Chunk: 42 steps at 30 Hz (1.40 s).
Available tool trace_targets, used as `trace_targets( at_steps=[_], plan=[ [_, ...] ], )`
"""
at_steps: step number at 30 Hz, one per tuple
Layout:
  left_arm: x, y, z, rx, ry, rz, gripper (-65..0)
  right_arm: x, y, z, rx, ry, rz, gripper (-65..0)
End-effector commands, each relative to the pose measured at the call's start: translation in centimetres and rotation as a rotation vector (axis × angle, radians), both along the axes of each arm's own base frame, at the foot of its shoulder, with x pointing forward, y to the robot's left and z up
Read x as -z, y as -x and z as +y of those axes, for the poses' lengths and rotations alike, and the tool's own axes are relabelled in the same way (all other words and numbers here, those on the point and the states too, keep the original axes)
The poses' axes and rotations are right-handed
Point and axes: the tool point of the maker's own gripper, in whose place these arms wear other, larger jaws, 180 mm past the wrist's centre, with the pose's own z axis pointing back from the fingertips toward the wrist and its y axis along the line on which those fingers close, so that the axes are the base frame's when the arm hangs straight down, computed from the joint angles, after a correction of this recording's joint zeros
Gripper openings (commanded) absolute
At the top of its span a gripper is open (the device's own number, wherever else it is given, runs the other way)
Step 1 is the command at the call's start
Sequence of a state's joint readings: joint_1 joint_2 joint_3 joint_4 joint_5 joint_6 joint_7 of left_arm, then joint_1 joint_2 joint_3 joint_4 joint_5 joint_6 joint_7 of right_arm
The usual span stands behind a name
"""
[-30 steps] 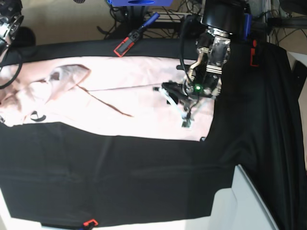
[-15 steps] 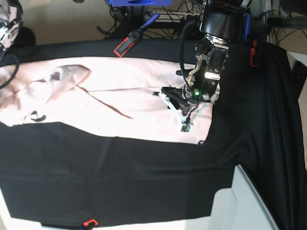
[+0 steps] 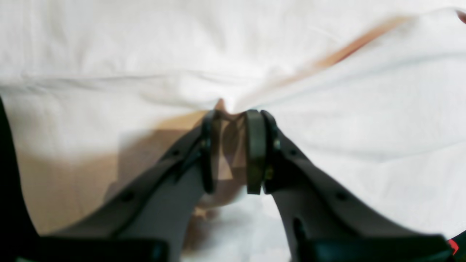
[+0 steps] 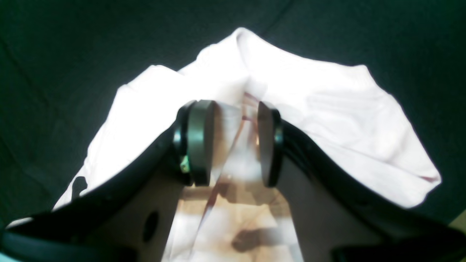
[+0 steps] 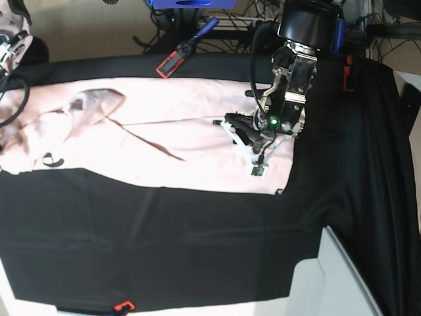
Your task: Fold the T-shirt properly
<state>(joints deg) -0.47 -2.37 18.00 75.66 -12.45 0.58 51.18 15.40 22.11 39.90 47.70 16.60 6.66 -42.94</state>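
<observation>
the t-shirt (image 5: pixel 164 141) lies spread across the far half of the black worktop (image 5: pixel 197 250). the right gripper (image 4: pixel 229 145) has its part-open jaws around its bunched left end, the left gripper (image 3: pixel 233 153) pinches a ridge near the right edge; both should lift evenly, keeping the cloth taut.

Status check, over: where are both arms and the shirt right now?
Left gripper jaws pinching T-shirt fabric. Right gripper jaws around a bunched shirt fold. Shirt spread on black cloth, part-folded. Nothing blocking.
</observation>
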Motion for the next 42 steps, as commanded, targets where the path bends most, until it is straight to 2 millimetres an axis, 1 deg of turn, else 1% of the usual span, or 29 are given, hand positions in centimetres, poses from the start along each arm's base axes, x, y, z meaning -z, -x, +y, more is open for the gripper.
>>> trace_targets(
  at_steps=[1,4,8,10,11,13,16,20,23,24,25,26,28,30,32,34,37,42],
  plan=[
    [0.0,0.1,0.4,-0.004,-0.019,0.015,-53.7,-2.0,-1.3,-1.5,0.005,0.039,-0.052,-44.8],
    [0.0,0.1,0.4,-0.004,-0.019,0.015,-53.7,-2.0,-1.3,-1.5,0.0,0.039,-0.053,-45.1],
    [0.0,0.1,0.4,-0.005,-0.016,0.015,-53.7,-2.3,-2.1,-0.5,-0.098,0.031,-0.087,-45.4],
    [0.0,0.1,0.4,-0.004,-0.019,0.015,-53.7,-2.4,-2.3,-0.2,-0.125,0.029,-0.097,-45.4],
    [0.0,0.1,0.4,-0.004,-0.019,0.015,-53.7,-2.4,-2.3,-0.2,-0.125,0.029,-0.097,-46.4],
    [0.0,0.2,0.4,-0.004,-0.019,0.016,-53.7,-2.4,-2.4,-0.2,-0.125,0.03,-0.098,-52.2],
    [0.1,0.3,0.4,-0.004,-0.019,0.02,-53.7,-2.4,-2.4,-0.2,-0.13,0.033,-0.095,-65.0],
    [0.1,0.3,0.4,-0.004,-0.019,0.02,-53.7,-2.7,-2.5,-0.6,-0.126,0.045,-0.101,-65.0],
    [0.1,0.3,0.5,-0.004,-0.021,0.021,-53.7,-3.1,-2.9,-1.2,-0.116,0.078,-0.132,-65.0],
    [0.2,0.4,0.6,-0.004,-0.023,0.023,-53.7,-2.9,-2.8,-1.3,-0.111,0.078,-0.133,-65.0],
    [0.3,0.6,1.0,-0.005,-0.03,0.027,-53.7,-2.9,-2.5,-2.0,-0.103,0.088,-0.129,-65.0],
    [0.4,0.8,1.4,-0.005,-0.037,0.029,-53.7,-2.5,-2.1,-2.4,-0.097,0.087,-0.118,-65.0],
    [0.4,0.8,1.8,-0.006,-0.042,0.03,-53.7,-2.1,-2.6,-2.6,-0.117,0.102,-0.11,-65.0],
    [0.4,0.8,2.2,-0.006,-0.05,0.03,-53.7,-1.4,-2.4,-3.0,-0.141,0.126,-0.087,-65.0],
    [0.4,0.8,2.4,-0.007,-0.053,0.03,-53.7,-1.4,-3.3,-2.9,-0.164,0.144,-0.092,-65.0],
    [0.4,0.8,2.5,-0.007,-0.054,0.03,-53.7,-1.3,-3.6,-2.9,-0.171,0.151,-0.094,-65.0],
    [0.4,0.8,2.5,-0.007,-0.054,0.03,-53.7,-1.5,-3.7,-3.2,-0.163,0.165,-0.099,-65.0],
    [0.4,0.9,2.5,-0.008,-0.054,0.031,-53.7,-2.3,-3.7,-5.0,-0.077,0.228,-0.107,-65.0]
  ],
)
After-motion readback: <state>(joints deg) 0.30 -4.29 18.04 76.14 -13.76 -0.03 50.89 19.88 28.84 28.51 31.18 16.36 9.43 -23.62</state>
